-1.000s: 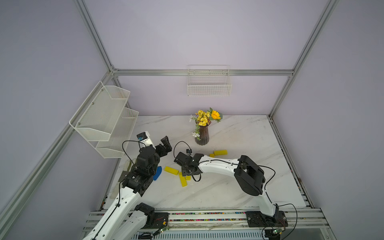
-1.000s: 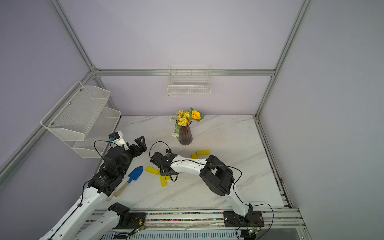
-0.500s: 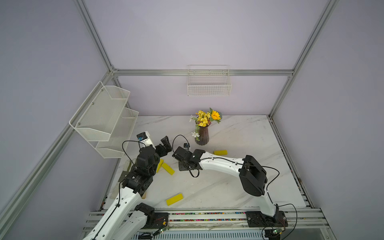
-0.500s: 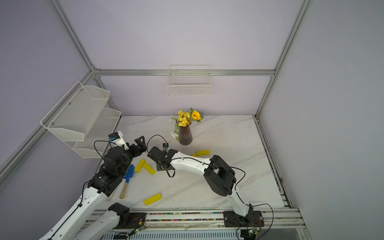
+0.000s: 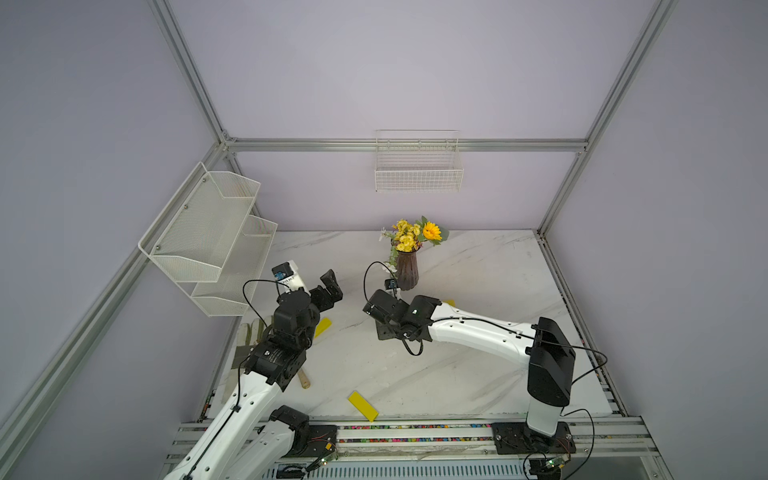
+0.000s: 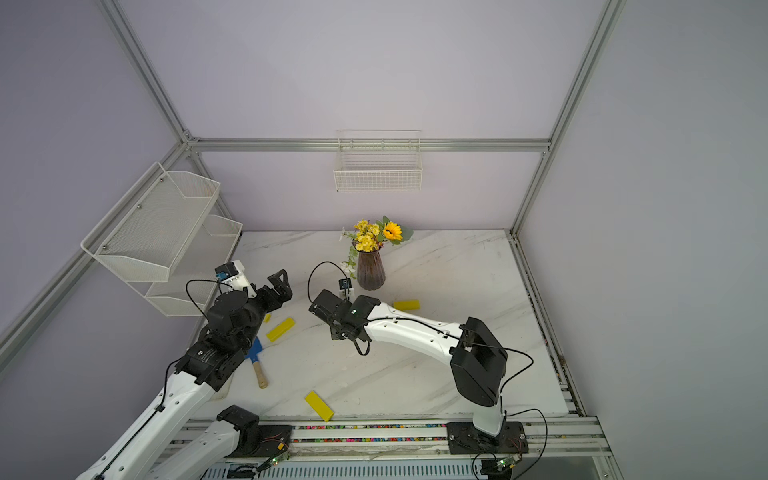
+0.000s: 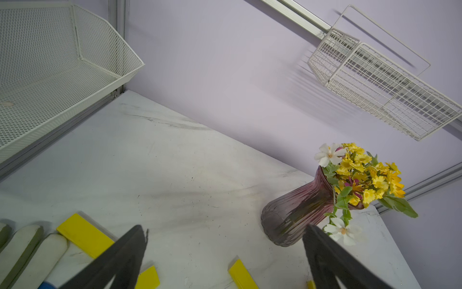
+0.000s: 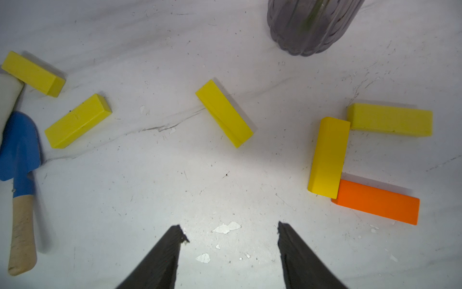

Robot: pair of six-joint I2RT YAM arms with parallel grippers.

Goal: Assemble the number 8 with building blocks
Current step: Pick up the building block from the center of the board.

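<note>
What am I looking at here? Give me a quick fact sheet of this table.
Joined: orange block, two yellow blocks, touching in a C shape
Scattered: three loose yellow blocks, another yellow block at the front edge of the table
Left gripper: open, empty
Right gripper: open, empty
Also there: blue trowel, vase of flowers

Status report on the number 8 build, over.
Left claw open, empty. Right claw open, empty. Orange block and two yellow blocks touching; four loose yellow blocks. Blue trowel beside two loose ones.
</note>
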